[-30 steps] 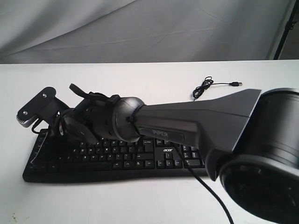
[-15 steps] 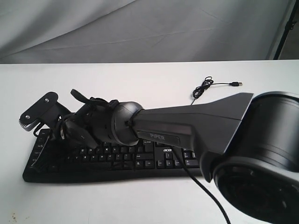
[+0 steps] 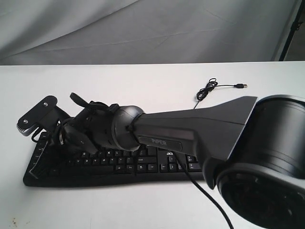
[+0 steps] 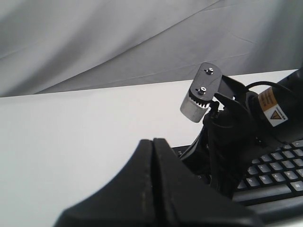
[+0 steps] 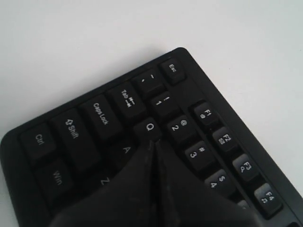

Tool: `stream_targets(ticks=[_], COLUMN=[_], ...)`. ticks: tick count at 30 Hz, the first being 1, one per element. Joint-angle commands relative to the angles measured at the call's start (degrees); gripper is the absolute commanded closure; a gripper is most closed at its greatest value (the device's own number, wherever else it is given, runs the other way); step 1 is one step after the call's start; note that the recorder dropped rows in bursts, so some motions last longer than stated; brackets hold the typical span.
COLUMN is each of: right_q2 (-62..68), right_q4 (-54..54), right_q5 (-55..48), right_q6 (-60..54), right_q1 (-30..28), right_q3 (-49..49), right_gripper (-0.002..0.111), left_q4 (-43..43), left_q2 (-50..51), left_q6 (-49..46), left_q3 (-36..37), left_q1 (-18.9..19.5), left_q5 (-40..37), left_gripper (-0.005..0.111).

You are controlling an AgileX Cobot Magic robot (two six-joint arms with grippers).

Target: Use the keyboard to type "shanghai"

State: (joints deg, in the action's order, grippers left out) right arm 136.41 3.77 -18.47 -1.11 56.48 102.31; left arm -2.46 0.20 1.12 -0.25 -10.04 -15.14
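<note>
Right gripper (image 5: 152, 142): pads pressed flat together, nothing held, serving as one blunt stylus; tip low over the keyboard (image 5: 94, 118) at the seam between Q and A, with W and S hidden beneath. In the exterior view, reaches across from lower right to the letter block at lower left, tip masked there by the wrist (image 3: 102, 126). Left gripper (image 4: 152, 141): likewise closed on nothing, held over bare table beside the Esc end of the keyboard, apart from it, idle. Keyboard flat on the white table (image 3: 143, 81), lower left to lower centre of the exterior frame, cable (image 3: 208, 88) coiled to its upper right. Step in hand, as judged: a press in the A/S area, consistent with either letter of "shanghai"; cannot tell which, nor whether actually depressing a key. Next move calls for a clean vertical lift, then a sideways traverse to the following letter, tip centred to avoid catching a neighbour. Against one second ago: forearm (image 3: 190, 126) lower and slightly further left, wrist closer to the keys; keyboard and cable unmoved.
</note>
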Motion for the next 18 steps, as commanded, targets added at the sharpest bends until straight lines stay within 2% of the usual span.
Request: stream_targets(ticks=[1, 18], right_q2=[-0.06, -0.06], right_q4=[-0.37, -0.27], right_q5=[0.24, -0.91], right_q6=[-0.17, -0.55], right_q1=[0.32, 0.35], right_q3=[0.44, 0.44], right_gripper=[0.108, 0.108], left_q4=[-0.27, -0.27], left_q2=[-0.20, -0.20], left_q6=[0.16, 0.16], left_q3=[0.25, 0.25], left_q1=[-0.20, -0.20], left_q5=[0.16, 0.16], left_gripper=[0.107, 0.107])
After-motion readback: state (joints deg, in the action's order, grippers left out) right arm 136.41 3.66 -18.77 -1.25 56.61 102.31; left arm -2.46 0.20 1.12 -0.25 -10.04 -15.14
